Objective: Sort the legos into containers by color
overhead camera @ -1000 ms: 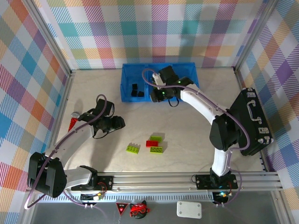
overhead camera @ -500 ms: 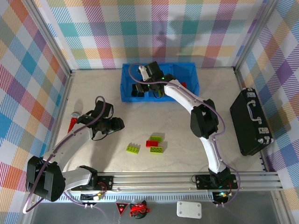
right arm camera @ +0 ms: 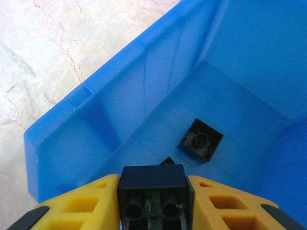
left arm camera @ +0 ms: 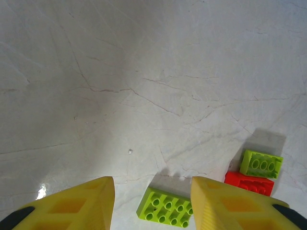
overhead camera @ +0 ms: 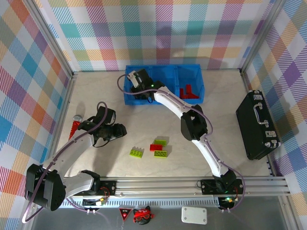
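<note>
The blue containers stand in a row at the back of the table. My right gripper hangs over the left compartment, shut on a black lego. Another black lego lies on that compartment's floor. Red legos lie in the right compartment. On the table lie a lime lego, a red one and two more lime ones. My left gripper is open, and its fingers frame the single lime lego below them without touching it.
A black case with a handle lies at the right edge. A red glittery cylinder rests at the left, close behind my left arm. Plaid walls close in the table on three sides.
My right arm has swung left with the black lego, from the middle of the bin to over its left compartment. My left gripper has shifted slightly nearer and stays open.
</note>
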